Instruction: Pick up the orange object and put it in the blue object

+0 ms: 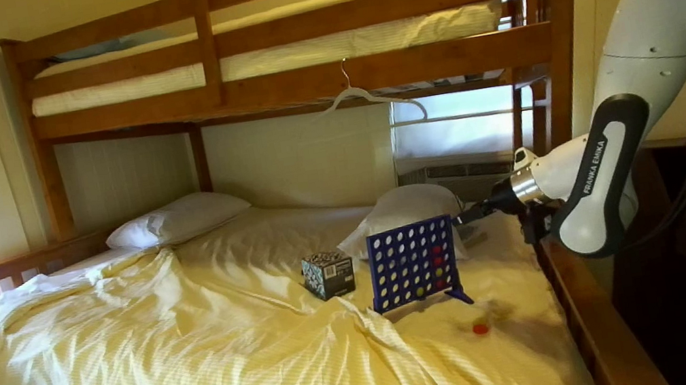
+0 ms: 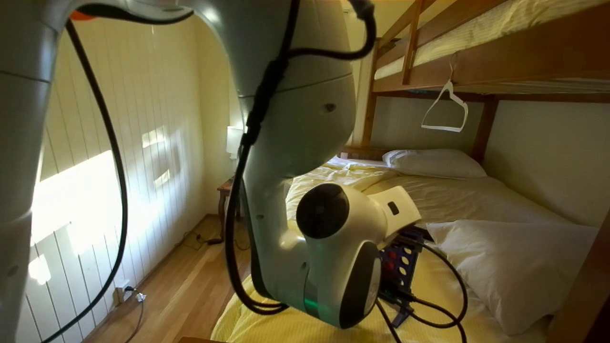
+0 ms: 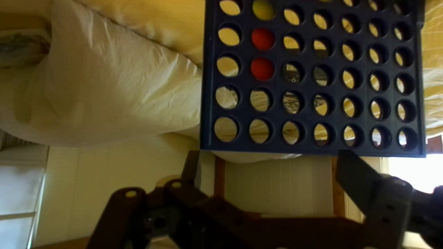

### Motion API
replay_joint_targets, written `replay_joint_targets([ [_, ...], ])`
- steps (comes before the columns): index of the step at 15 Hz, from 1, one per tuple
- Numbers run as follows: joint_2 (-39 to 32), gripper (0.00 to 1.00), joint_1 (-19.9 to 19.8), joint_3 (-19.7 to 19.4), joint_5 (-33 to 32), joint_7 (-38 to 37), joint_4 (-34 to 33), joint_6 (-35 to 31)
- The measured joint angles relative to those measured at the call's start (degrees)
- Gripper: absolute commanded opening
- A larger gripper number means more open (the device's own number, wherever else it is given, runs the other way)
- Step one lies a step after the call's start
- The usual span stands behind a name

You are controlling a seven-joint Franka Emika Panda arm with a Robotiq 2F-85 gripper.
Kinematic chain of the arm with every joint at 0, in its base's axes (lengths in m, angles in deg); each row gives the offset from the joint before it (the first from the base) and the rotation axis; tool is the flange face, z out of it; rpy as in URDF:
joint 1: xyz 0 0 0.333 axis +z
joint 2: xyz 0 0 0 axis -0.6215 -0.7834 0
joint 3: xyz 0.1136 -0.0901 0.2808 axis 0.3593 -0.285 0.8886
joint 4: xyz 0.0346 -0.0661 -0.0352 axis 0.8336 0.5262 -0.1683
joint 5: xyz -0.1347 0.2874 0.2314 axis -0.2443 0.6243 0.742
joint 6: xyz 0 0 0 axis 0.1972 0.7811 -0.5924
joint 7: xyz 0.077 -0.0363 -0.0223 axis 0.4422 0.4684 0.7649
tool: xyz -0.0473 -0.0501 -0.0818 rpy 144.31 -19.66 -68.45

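A small orange-red disc (image 1: pixel 480 329) lies on the yellow bedding in front of the blue game grid (image 1: pixel 389 268). The grid stands upright on the bed, with a few red and yellow discs in its slots. It is partly hidden behind the arm in an exterior view (image 2: pixel 405 267). In the wrist view the grid (image 3: pixel 308 93) appears upside down, with two red discs and a yellow one in a column. My gripper (image 3: pixel 270 162) is open and empty, its fingers spread near the grid's top edge. It also shows beside the grid's upper corner in an exterior view (image 1: pixel 460 218).
A dark patterned box (image 1: pixel 328 275) sits on the bed beside the grid. A white pillow (image 1: pixel 410 206) lies behind the grid. The bed's wooden side rail (image 1: pixel 601 324) runs below the arm. A white hanger (image 1: pixel 351 92) hangs from the upper bunk.
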Motion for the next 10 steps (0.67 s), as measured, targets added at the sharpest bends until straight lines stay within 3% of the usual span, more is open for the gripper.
replay_joint_targets([
  [5, 5.9, 1.00, -1.3, 0.0, -3.8, -5.9, 2.0, 11.2],
  [10, 9.7, 1.00, -1.8, 0.0, -4.2, -7.7, 2.7, 17.5],
])
